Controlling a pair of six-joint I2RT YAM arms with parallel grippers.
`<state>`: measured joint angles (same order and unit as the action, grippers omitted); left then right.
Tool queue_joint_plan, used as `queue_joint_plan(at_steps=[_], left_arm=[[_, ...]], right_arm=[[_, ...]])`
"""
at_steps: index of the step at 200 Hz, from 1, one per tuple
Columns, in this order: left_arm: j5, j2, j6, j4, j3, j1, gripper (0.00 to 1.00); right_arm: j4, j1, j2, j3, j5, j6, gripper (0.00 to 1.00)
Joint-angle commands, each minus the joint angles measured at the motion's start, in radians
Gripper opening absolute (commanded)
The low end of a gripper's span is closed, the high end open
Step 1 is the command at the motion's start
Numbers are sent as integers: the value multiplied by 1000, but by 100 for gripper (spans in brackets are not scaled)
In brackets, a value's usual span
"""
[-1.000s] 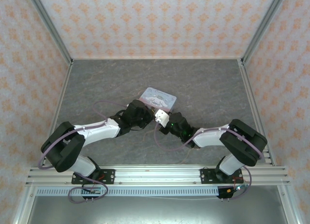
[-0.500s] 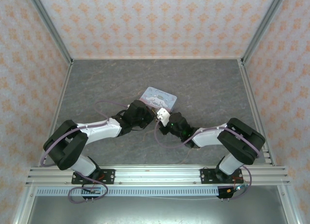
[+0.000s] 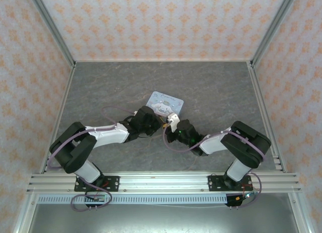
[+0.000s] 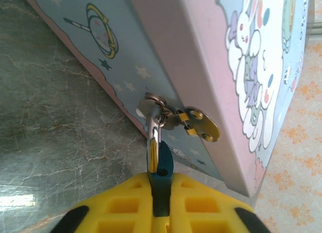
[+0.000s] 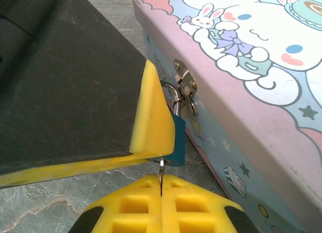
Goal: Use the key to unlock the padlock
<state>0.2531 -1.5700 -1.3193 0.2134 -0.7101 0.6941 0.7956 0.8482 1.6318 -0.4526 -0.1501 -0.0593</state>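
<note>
The padlock (image 4: 163,167) is a small teal block whose metal shackle (image 4: 152,137) hangs through the hasp ring of the cartoon tin (image 4: 201,52). My left gripper (image 4: 160,178) is shut on the padlock's body, yellow pads on both sides. An empty hole (image 4: 162,172) shows in the body's top beside the shackle leg. From the right wrist, the padlock (image 5: 177,142) sits behind the left finger (image 5: 151,117). My right gripper (image 5: 161,180) is shut on the key (image 5: 161,168), whose thin blade enters the padlock's underside. From above, both grippers (image 3: 160,121) (image 3: 171,126) meet at the tin's near edge.
The pastel tin (image 3: 166,101) lies on the grey stone-patterned floor (image 3: 110,87), middle of the cell. Patterned walls and metal posts close in the back and sides. The arms' mounting rail (image 3: 161,181) runs along the near edge.
The right wrist has rolled with the key in the lock and both grippers have shifted slightly downward. The tin has turned a little with them.
</note>
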Motion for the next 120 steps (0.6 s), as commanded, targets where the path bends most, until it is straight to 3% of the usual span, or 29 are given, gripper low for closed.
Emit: queue_joint_plan(at_steps=[1,31,90,120], left_arm=[[97,-5,-1,39,11,34,19],[94,27,-2,32,46,4,27],[80,178,70,-90,58,-74,59],[66,237,121,-179,54,-126,67]], right_arm=[[4,-14,22,2,52,58,0],[8,-7,26,26,50,89,0],[-25,-7,16,8,31,105,0],[-20,-9,-13,18,-4,213,0]])
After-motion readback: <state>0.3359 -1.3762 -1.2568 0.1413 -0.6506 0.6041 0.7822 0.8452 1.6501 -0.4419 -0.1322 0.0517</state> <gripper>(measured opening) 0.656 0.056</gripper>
